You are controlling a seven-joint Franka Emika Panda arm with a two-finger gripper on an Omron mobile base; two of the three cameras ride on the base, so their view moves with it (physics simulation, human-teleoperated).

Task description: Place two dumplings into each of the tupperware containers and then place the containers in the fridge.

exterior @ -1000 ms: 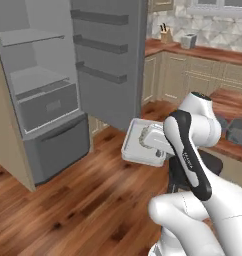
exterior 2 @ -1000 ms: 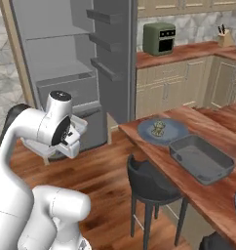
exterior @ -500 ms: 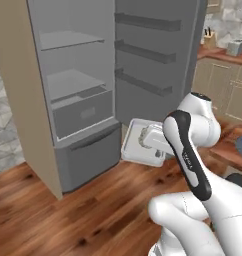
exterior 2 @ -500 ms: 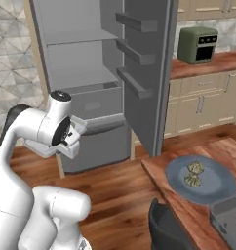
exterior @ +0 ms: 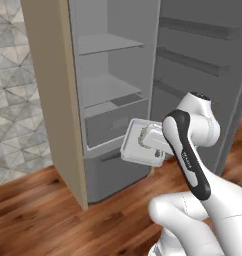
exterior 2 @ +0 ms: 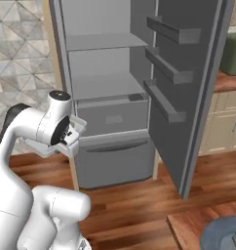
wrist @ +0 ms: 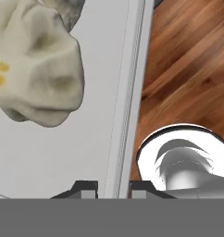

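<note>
Behind the arm, gripper probably clamping half-hidden container.

grey fridge, tan panel, beige mottled dumpling

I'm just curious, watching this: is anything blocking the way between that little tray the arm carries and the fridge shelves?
Nothing visible does. The fridge stands open with its door swung aside, its shelves bare, and the tupperware container, held by the gripper at its rim, hangs in front of the drawer.
</note>
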